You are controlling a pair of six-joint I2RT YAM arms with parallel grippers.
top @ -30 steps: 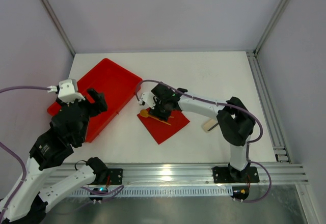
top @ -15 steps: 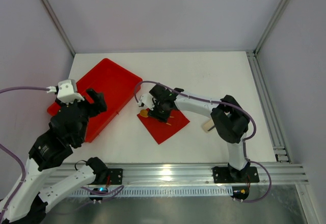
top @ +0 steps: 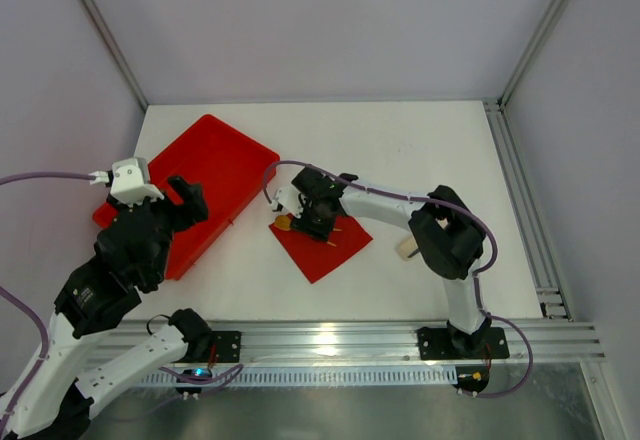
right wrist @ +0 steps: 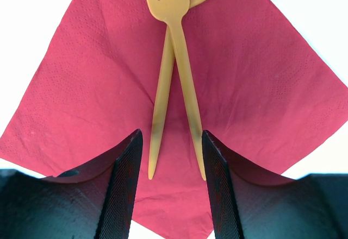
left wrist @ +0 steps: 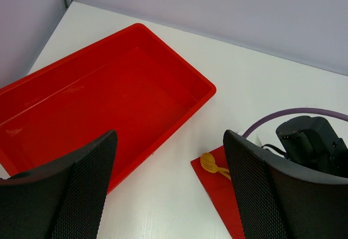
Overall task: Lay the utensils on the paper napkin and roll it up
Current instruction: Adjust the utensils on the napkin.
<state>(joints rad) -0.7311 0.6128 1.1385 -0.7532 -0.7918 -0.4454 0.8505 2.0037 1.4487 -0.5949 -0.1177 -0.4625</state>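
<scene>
Pale walls and an aluminium frame close in a white table (top: 420,150), where the paper napkin (top: 325,250) lies as a diamond near the middle, close to the red tray (top: 262,153) but apart from it. The utensils rest on it: a wooden fork (right wrist: 187,98) crossed over a spoon (right wrist: 159,108), heads at the napkin corner nearest the tray, long axes along its diagonal. Over them hovers the right gripper (right wrist: 171,141), jaws apart and empty, the handle ends lying between them and the heads pointing straight away; it is by far the nearer arm for starting the roll. The left gripper (left wrist: 168,184) hangs over the tray's near rim, jaws wide, holding nothing.
</scene>
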